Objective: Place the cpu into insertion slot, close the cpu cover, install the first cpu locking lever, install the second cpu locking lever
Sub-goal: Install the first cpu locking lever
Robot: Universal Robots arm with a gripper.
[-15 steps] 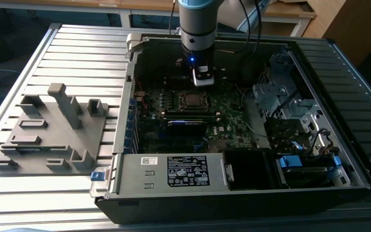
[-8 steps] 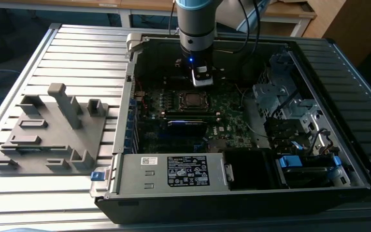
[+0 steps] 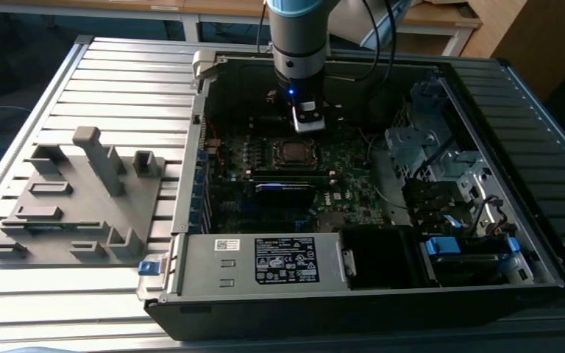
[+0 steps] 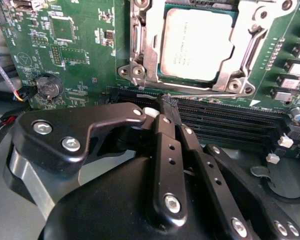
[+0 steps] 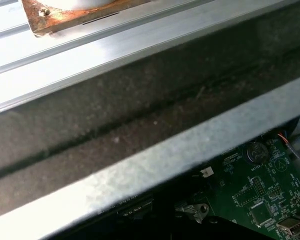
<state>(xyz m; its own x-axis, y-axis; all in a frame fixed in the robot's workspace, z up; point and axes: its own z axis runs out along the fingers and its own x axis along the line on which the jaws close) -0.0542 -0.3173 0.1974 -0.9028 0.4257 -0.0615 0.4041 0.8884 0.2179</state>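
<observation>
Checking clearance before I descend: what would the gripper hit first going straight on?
Probably the long black memory slots, at their edge beside the cpu cover; the gripper points there, though depth is unclear.

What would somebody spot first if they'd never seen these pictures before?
First comes the big open computer case lying on the ribbed metal table, with the robot arm reaching straight down into it. In the second wrist view, the black claw hangs close to the shiny silver cpu, which lies in its socket on the green motherboard.
</observation>
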